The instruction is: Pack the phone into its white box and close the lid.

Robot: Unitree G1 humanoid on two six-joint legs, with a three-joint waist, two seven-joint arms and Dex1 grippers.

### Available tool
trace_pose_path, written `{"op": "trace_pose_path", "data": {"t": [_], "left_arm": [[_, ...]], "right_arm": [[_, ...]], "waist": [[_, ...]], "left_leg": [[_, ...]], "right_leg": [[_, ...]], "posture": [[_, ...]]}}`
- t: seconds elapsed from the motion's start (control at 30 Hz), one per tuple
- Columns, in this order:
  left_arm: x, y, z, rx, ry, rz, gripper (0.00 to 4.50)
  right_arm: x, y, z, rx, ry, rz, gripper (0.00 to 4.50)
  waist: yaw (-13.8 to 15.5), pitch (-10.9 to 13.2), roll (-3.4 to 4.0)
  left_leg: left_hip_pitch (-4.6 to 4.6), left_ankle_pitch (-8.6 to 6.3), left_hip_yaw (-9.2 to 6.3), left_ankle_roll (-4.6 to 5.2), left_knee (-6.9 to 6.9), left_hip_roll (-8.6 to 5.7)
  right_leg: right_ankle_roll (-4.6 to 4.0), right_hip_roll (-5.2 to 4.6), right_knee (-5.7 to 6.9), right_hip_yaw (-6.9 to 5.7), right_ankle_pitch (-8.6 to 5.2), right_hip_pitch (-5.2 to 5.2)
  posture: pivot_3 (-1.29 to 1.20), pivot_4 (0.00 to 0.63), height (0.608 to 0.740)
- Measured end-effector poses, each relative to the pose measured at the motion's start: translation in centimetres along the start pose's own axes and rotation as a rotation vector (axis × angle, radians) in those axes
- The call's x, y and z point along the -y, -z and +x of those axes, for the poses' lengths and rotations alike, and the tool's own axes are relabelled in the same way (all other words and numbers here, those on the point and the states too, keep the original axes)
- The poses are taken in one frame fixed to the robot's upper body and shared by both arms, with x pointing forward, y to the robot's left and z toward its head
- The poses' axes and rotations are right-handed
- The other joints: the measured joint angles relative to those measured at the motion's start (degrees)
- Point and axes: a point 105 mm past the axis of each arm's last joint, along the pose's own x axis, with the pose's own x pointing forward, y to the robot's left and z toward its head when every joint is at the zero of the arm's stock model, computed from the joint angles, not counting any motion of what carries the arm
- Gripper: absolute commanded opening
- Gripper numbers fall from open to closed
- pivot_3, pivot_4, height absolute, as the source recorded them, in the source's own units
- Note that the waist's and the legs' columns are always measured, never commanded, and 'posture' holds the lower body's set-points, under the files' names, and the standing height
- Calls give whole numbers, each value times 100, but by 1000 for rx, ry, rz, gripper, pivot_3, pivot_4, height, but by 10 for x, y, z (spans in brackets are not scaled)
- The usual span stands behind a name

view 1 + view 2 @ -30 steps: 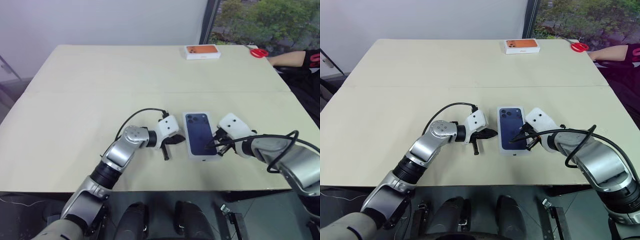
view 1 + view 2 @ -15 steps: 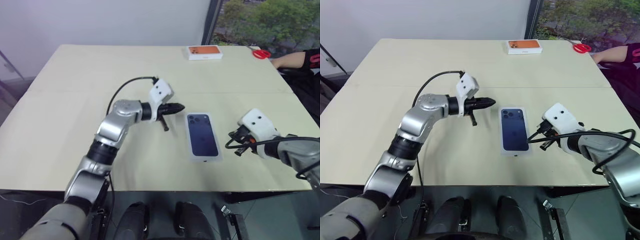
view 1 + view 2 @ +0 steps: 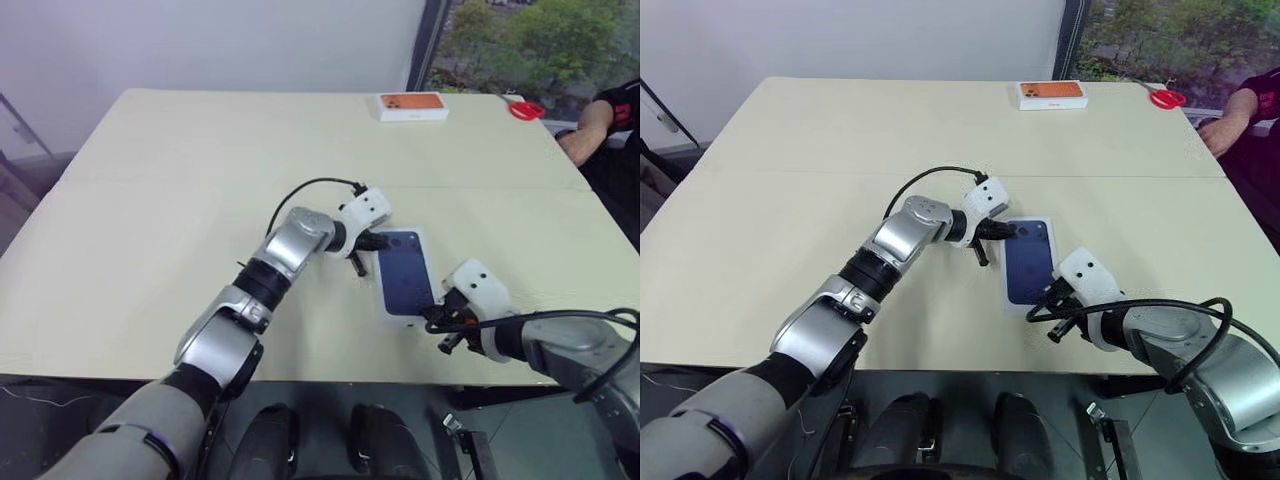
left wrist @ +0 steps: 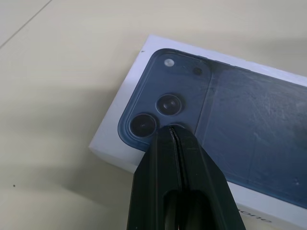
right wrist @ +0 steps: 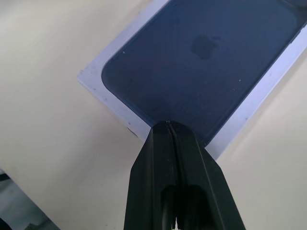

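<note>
The lid (image 3: 405,276), white with a blue phone picture on top, lies flat on the table near the front edge. The white box's tray under it is hidden, and the phone is out of view. My left gripper (image 3: 377,241) is shut, its tip resting on the printed camera lenses at the lid's far left corner (image 4: 158,108). My right gripper (image 3: 436,322) is also shut, and its tip is at the lid's near edge (image 5: 144,125). Neither gripper holds anything.
An orange-topped white box (image 3: 411,105) stands at the table's far edge, with red scissors (image 3: 524,109) to its right. A person's arm (image 3: 600,122) rests at the far right corner. The table's front edge runs just behind my right gripper.
My left gripper has come in from the left onto the lid's far left corner. My right gripper has swung from the lid's right side to its near edge.
</note>
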Motion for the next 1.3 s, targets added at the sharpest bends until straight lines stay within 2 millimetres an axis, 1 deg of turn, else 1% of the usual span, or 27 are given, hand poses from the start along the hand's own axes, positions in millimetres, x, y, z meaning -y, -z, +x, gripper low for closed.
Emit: {"op": "trace_pose_path", "data": {"t": [0.1, 0.17, 0.37, 0.43, 0.5, 0.57, 0.63, 0.73, 0.8, 0.83, 0.87, 0.93, 0.97, 1.07, 1.17, 1.23, 1.3], "left_arm": [[1, 3, 2, -14, -4, 33, 0], [1, 7, -1, -2, -9, 16, 0], [-1, 10, -6, 34, -26, -21, 0], [-7, 13, -12, 73, -46, -69, 0], [-19, 19, -25, 111, -88, -111, 0], [-34, 23, -47, 175, -147, -113, 0], [-47, 23, -78, 242, -213, -90, 0], [-60, 26, -113, 296, -290, -85, 0], [-65, 36, -133, 309, -333, -113, 0], [-66, 46, -144, 304, -360, -132, 0], [-67, 59, -156, 288, -391, -163, 0], [-66, 86, -176, 242, -438, -207, 0], [-63, 103, -190, 206, -470, -226, 0], [-51, 137, -219, 142, -544, -273, 0], [-46, 149, -239, 140, -614, -305, 0], [-44, 148, -248, 150, -638, -311, 0], [-44, 142, -252, 171, -646, -298, 0]], "right_arm": [[-1, 2, 2, -8, 7, -5, 31], [-2, 1, 4, 1, 6, 10, 31], [0, -4, 8, 20, 31, 4, 31], [8, -9, 9, 48, 66, -5, 31], [15, -17, 8, 90, 106, -27, 31], [22, -29, 3, 164, 149, -65, 31], [33, -41, -4, 247, 214, -105, 31], [43, -48, -10, 314, 268, -138, 31], [47, -50, -8, 341, 265, -124, 31], [50, -50, -7, 359, 264, -100, 31], [55, -49, -5, 373, 265, -69, 31], [64, -49, -3, 400, 268, -20, 31], [70, -50, -1, 419, 268, 0, 31], [84, -50, -2, 453, 257, 50, 31], [86, -55, -1, 480, 215, 51, 31], [84, -55, 1, 485, 187, 45, 31], [83, -55, 3, 485, 169, 45, 31]], "waist": [[-3, -47, -8], [-7, -56, -7], [-29, -59, -7], [-40, -58, -6], [-56, -57, -5], [-72, -55, -4], [-75, -55, -3], [-54, -55, -3], [-41, -55, -2], [-46, -55, -2], [-59, -54, -1], [-96, -54, 0], [-154, -53, 2], [-163, -51, 4], [-137, -50, 5], [-132, -50, 5], [-142, -50, 5]], "left_leg": [[8, -3, -1, 4, -1, 1], [14, -4, -1, 6, -2, 3], [18, -4, 1, 6, -2, 6], [12, -4, 5, 6, -2, 6], [-1, -4, 6, 5, -2, 6], [-8, -4, 5, 5, -9, 7], [-8, -3, 5, 4, -12, 7], [-5, -1, 5, 0, -10, 4], [-1, -1, 6, 0, -9, 2], [1, -1, 7, 0, -9, 2], [0, -1, 8, 0, -10, 2], [0, -1, 9, 0, -10, 2], [1, -1, 9, 0, -11, 2], [1, -1, 7, 0, -13, 4], [0, -1, 4, -1, -13, 3], [0, -1, 3, -1, -13, 0], [0, -1, 4, -2, -13, -1]], "right_leg": [[-1, -1, -4, 0, -1, 8], [-1, -2, -5, -1, -1, 14], [-1, 0, -4, -1, -1, 14], [-1, -1, -3, 1, 0, 5], [1, 0, 3, 1, 0, -12], [1, 1, 7, 1, 1, -24], [1, 1, 8, 1, 1, -26], [0, -2, 6, 0, 1, -18], [0, -4, 4, 1, 1, -11], [0, -5, 3, 1, 1, -10], [0, -5, 3, 2, 1, -11], [0, -5, 4, 1, 1, -12], [0, -7, 5, 1, 1, -13], [0, -16, 5, 1, 1, -14], [-1, -26, 4, 2, 1, -12], [-1, -31, 3, 2, 1, -10], [-2, -34, 1, 3, 1, -10]], "posture": [[0, 150, 740], [0, 150, 740], [0, 150, 740], [0, 150, 740], [0, 150, 740], [0, 150, 740], [0, 150, 740], [0, 150, 740], [0, 150, 740], [0, 150, 740], [0, 150, 740], [0, 150, 740], [0, 150, 740], [0, 150, 740], [0, 150, 740], [0, 150, 740], [0, 150, 740]]}}
